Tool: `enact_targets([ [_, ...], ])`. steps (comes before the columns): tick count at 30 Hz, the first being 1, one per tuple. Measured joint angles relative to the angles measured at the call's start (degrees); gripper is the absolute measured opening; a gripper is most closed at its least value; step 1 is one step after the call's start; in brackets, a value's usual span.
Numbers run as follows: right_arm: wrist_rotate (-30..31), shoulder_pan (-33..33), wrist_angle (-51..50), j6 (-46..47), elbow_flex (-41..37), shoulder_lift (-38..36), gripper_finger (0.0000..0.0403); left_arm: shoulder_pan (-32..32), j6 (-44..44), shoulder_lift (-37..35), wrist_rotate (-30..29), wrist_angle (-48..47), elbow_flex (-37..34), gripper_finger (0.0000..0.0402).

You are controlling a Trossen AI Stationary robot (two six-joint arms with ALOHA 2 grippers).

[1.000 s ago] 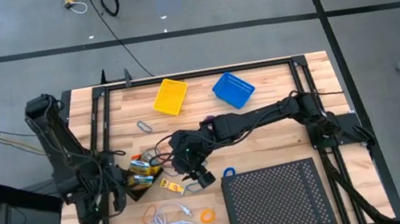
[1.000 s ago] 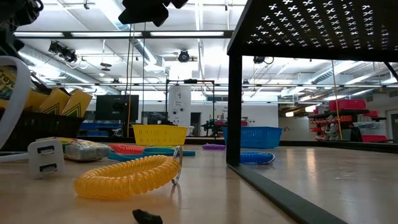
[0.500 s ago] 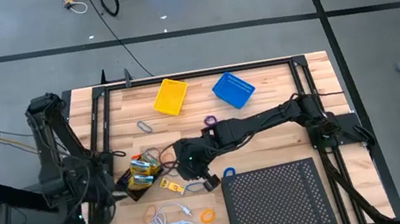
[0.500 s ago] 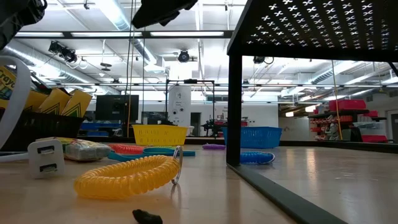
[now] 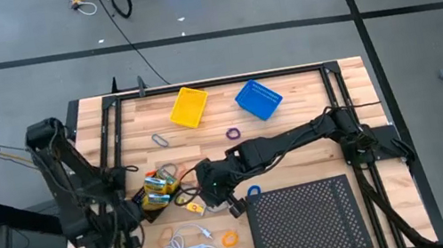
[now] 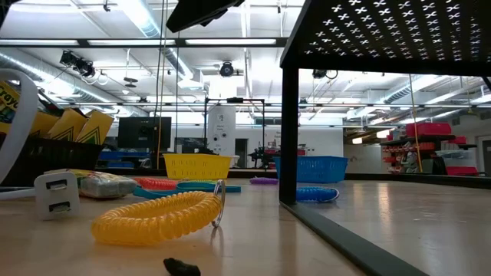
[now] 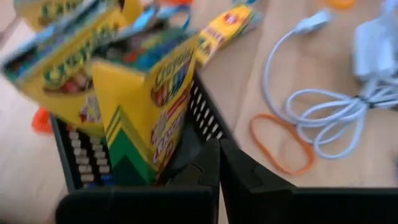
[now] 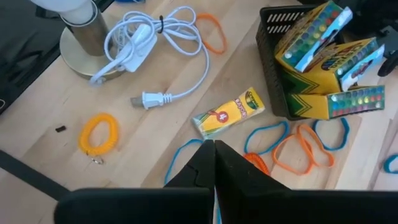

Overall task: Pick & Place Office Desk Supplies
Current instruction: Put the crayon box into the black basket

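A small black mesh basket (image 5: 158,191) stands on the table with yellow-and-green crayon boxes (image 7: 155,93) upright inside it. A smaller crayon box (image 8: 229,115) lies flat on the table beside it, among blue (image 8: 267,137) and orange bands (image 8: 295,149). Another orange band (image 7: 280,143) lies near a white cable. My left gripper (image 7: 219,155) is shut, its tips at the basket's wall (image 7: 202,115). My right gripper (image 8: 211,152) is shut and holds nothing, hovering short of the flat crayon box. My left gripper comes slanting down at the basket's mesh wall (image 7: 205,124), right beside a standing crayon box. Its fingers are shut with nothing between them. Whether the tips touch the wall I cannot tell.
A large black perforated tray (image 5: 308,222) fills the near right. A yellow basket (image 5: 189,107) and a blue basket (image 5: 258,100) stand at the far edge. A white plug cable (image 8: 149,99), a round lamp base (image 8: 81,37) and a yellow coil (image 8: 99,134) lie near the front.
My left arm has swung toward the table's near edge and tipped further down beside the basket. My right gripper has gone a little toward the near edge, over the bands by the flat crayon box. Nothing on the table has moved.
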Motion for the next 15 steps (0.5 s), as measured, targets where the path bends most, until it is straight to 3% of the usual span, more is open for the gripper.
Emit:
enact_targets([
  [15,2.53,0.46,-0.09,-0.42,0.00,0.00,0.0002,5.90,-19.05,7.44,6.56,-15.23,-0.07,0.0001],
])
